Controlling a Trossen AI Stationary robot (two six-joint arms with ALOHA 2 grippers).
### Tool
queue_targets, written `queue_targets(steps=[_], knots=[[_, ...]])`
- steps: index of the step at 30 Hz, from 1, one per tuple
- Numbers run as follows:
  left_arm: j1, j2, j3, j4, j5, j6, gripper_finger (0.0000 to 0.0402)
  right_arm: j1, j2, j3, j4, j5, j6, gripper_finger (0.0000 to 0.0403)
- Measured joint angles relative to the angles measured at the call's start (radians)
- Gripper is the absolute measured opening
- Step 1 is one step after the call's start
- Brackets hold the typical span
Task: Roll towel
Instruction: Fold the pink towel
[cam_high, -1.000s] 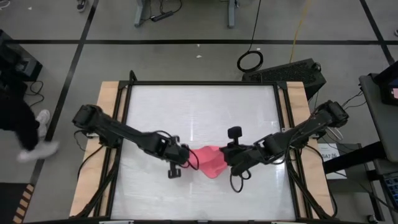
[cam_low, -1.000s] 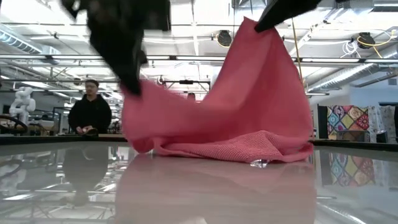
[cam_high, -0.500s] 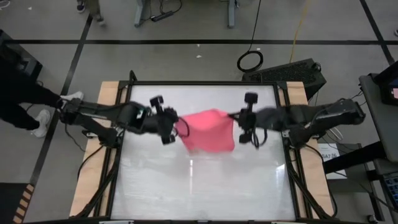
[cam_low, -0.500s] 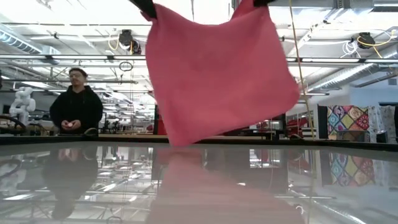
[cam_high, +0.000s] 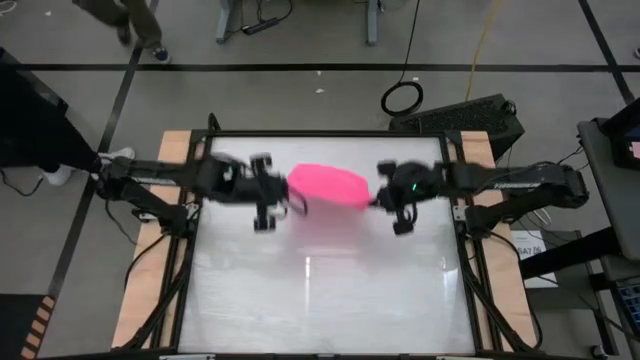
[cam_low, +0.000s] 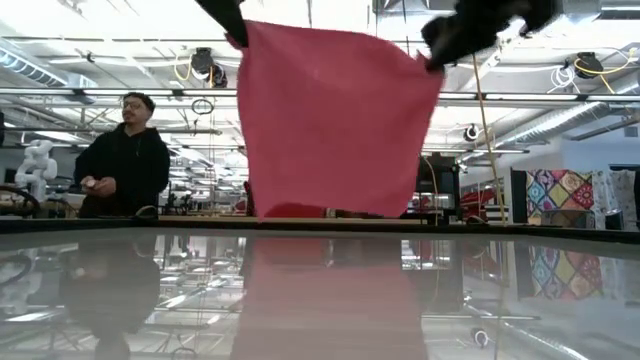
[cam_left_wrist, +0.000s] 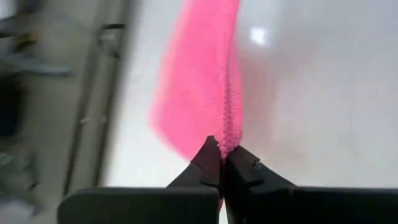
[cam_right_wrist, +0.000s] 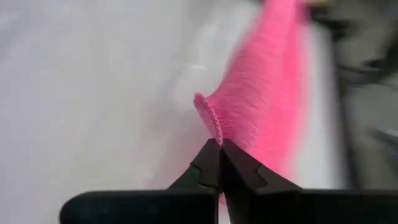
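The bright pink towel (cam_high: 328, 186) hangs spread between my two grippers over the far half of the table; in the low view (cam_low: 335, 125) it hangs as a flat sheet, its lower edge clear of the tabletop. My left gripper (cam_high: 285, 195) is shut on its left top corner, my right gripper (cam_high: 378, 195) on its right top corner. Both wrist views show the shut fingers on the cloth (cam_left_wrist: 208, 93) (cam_right_wrist: 261, 112). My left gripper pinches the towel's top corner (cam_left_wrist: 225, 148) between its two fingertips, at the edge. The towel hangs below, lifted clear of the table, spread toward the other gripper. My right gripper pinches the towel's other top corner (cam_right_wrist: 214, 134) between its two fingertips, at the stitched edge. The towel hangs below it, clear of the table, its top edge stretched toward the left gripper.
The glossy white tabletop (cam_high: 320, 290) has a black frame and wooden side rails (cam_high: 170, 160). A person (cam_low: 125, 155) in dark clothes stands beyond the far left of the table. Cables and a dark case (cam_high: 470, 115) lie on the floor behind.
The left gripper has risen, and both grippers have gone from the table's near middle toward the far edge, drawing apart. The towel, first crumpled with its lower part on the table, has been lifted clear and now hangs spread flat between them.
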Motion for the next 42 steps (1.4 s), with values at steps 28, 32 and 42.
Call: queue_targets(steps=[28,32,42], knots=[[-0.378,0.370,-0.326,0.450,0.379,-0.282,0.0000,0.497,0.310,-0.499,0.842,-0.116,0.468,0.0000],[-0.390,0.358,-0.323,0.513,0.530,-0.288,0.0000,0.525,0.265,-0.497,0.887,-0.168,0.486,0.0000],[-0.389,0.358,-0.320,0.636,0.659,-0.271,0.0000,0.520,0.243,-0.499,0.856,-0.221,0.537,0.0000]])
